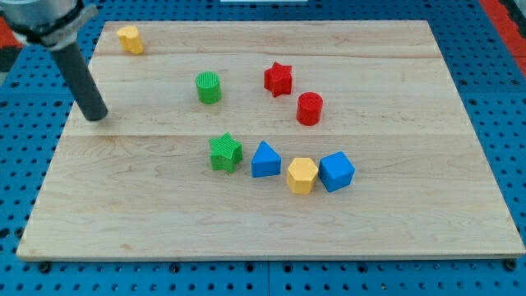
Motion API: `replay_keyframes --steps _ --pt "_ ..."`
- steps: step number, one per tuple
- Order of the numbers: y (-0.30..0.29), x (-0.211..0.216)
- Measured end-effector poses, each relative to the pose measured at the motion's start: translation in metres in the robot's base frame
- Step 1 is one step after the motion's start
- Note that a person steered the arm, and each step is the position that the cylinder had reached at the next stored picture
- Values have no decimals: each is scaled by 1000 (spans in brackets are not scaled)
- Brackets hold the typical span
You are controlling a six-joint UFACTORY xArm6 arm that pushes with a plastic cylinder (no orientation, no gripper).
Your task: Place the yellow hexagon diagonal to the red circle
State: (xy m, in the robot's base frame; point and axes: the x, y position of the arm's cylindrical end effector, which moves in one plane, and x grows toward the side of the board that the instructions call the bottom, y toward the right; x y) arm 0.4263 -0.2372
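Observation:
The yellow hexagon (pixel 302 174) lies low in the middle of the wooden board, wedged between a blue triangle-like block (pixel 265 159) on its left and a blue block (pixel 336 171) on its right. The red circle (pixel 310 108) stands above it, near the board's centre right. My tip (pixel 98 117) rests on the board at the view's left, far from both blocks, with the dark rod rising to the upper left.
A red star (pixel 279 79) sits just up-left of the red circle. A green circle (pixel 209 87) and a green star (pixel 224 152) are left of centre. A second yellow block (pixel 129 39) is at the top left. The board's left edge (pixel 51 156) is near my tip.

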Motion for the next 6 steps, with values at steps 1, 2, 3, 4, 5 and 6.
replay_keyframes --steps 1,2,3,4,5,6 --pt "-9 50" --pt "-9 101" --pt "77 137" --pt "193 148" --pt "289 138" --pt "300 95"
